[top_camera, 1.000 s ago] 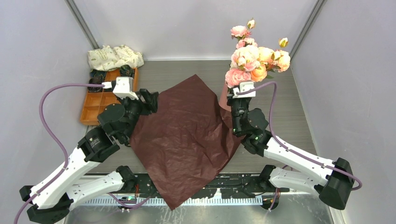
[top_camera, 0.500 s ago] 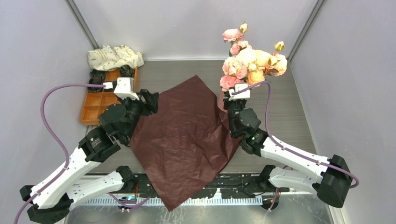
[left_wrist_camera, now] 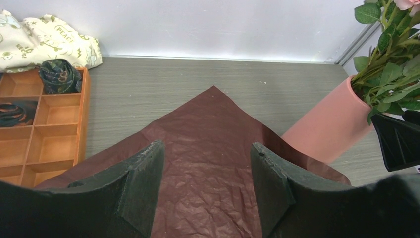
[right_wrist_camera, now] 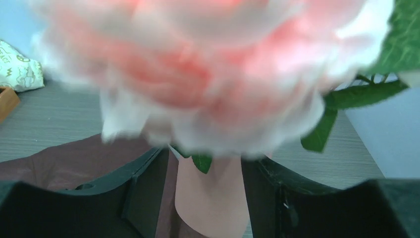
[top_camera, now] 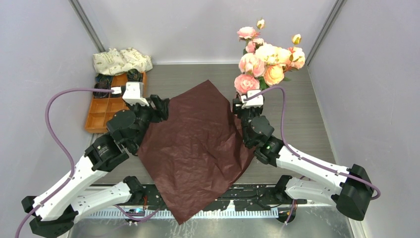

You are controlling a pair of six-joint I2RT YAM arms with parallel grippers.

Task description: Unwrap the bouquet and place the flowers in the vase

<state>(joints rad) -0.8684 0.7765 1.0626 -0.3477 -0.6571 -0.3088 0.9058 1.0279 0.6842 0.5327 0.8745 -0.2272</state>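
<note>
Cloth bundle (top_camera: 122, 60): cream, patterned, lying against the far wall at the far-left corner, just beyond the tray.
Orange tray (top_camera: 101, 113): a grid of compartments at the left edge of the table; dark rolled pieces (left_wrist_camera: 59, 75) sit in the far compartments.
Left gripper (top_camera: 157, 106): jaws spread wide with nothing between them, over the left edge of the paper, close to the tray's right side.
Left fingers (left_wrist_camera: 143, 186): in the wrist view only the maroon sheet shows in the gap.
Paper (top_camera: 198, 148): dark maroon, crinkled, spread flat as a diamond in the middle of the table, one corner towards the far wall and one hanging over the near edge.
Right gripper (top_camera: 243, 105): jaws apart and gripping nothing, at the near side of the vase, below the lowest bloom.
Right fingers (right_wrist_camera: 148, 188): in the wrist view they frame the vase, with a blurred pink bloom filling the upper part.
Vase (left_wrist_camera: 327, 131): salmon-pink cylinder, upright, at the paper's right corner; it holds the stems and leaves.
Flowers (top_camera: 267, 54): pink, peach and cream roses in the vase, stems down in its mouth, heads up; the bunch's long axis is roughly upright, leaning towards the far-right corner.
</note>
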